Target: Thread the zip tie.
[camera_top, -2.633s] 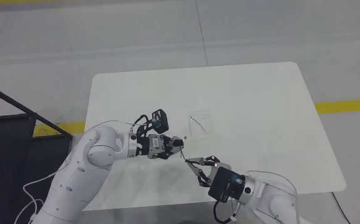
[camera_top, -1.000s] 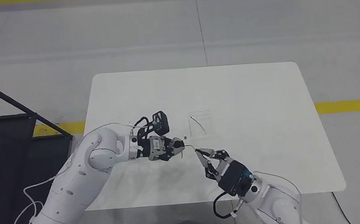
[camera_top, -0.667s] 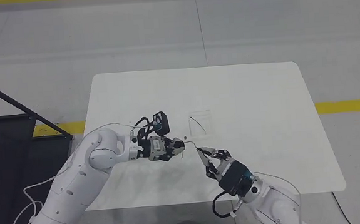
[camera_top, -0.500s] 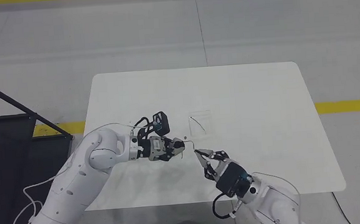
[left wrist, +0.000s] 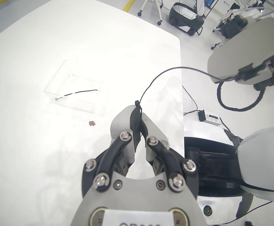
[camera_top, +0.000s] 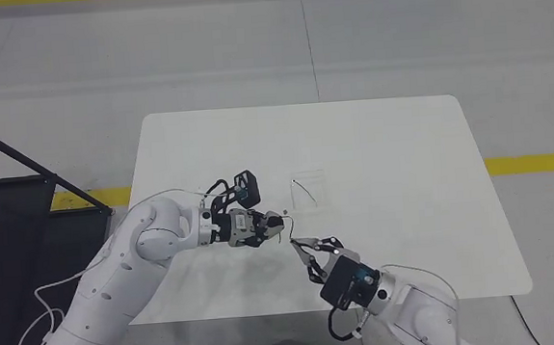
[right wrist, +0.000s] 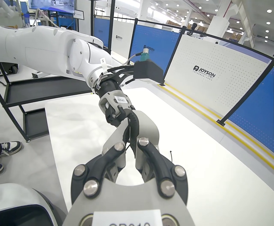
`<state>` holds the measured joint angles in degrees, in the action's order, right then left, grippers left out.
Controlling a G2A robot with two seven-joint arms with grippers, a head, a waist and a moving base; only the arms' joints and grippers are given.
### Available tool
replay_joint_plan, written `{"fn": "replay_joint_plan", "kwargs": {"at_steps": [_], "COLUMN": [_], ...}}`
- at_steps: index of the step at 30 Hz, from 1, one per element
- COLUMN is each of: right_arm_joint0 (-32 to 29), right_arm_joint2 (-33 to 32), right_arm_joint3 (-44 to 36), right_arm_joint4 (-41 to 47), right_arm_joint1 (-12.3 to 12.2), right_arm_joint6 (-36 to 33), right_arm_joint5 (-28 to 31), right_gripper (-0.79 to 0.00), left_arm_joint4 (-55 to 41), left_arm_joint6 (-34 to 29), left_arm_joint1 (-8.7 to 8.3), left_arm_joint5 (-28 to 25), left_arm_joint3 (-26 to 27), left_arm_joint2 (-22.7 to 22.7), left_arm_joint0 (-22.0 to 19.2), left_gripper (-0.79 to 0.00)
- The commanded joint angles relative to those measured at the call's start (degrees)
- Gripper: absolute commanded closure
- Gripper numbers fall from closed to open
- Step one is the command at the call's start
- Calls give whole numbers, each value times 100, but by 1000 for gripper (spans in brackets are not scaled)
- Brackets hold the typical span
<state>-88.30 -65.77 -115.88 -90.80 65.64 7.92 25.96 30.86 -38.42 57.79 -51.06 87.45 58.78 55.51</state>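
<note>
Just below middle of top view, above counter [camera_top: 401,144]: pinching head of zip tie [left wrist: 180,67] with left tool [left wrist: 138,113], thin tail with right tool [right wrist: 130,126]. Might miss tiny hole from wobbling; might slip loose from pulling too hard.

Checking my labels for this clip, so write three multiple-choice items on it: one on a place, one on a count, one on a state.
1. Where does the spare zip tie lie?
A. In the clear tray on the table
B. On the floor
C. Across a wrist

2. How many zip ties show?
A. One
B. Two
C. Four

3. The jaws of the left gripper are:
A. wide open
B. shut on the held zip tie
C. shut on the tray

Key: 1 A, it lies inside the tray's walls; 2 B, one held, one in the tray; 3 B, the tie's head end sits pinched at their tips.
</note>
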Motion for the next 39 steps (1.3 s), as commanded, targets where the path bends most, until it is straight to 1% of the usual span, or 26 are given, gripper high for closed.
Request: {"fn": "replay_joint_plan", "kwargs": {"at_steps": [1, 13, 27, 39], "right_arm_joint0": [18, 162, 324, 504], "right_arm_joint2": [12, 135, 301, 453], "right_arm_joint3": [-3, -19, 32, 114], "right_arm_joint4": [-16, -223, -316, -218], "right_arm_joint1": [-2, -23, -26, -7], "right_arm_joint6": [-52, -327, -620, -907], "right_arm_joint5": [34, 349, 522, 562], "right_gripper": [0, 0, 0, 0], "left_arm_joint4": [-3, -9, -6, 17], "left_arm_joint6": [4, 22, 87, 142], "left_arm_joint1": [-4, -28, -51, -73], "left_arm_joint5": [1, 28, 34, -19], "left_arm_joint3": [-3, -13, -34, -62], "left_arm_joint2": [-9, -57, -101, -135], "left_arm_joint0": [-7, -42, -60, -63], "left_gripper": [0, 0, 0, 0]}}
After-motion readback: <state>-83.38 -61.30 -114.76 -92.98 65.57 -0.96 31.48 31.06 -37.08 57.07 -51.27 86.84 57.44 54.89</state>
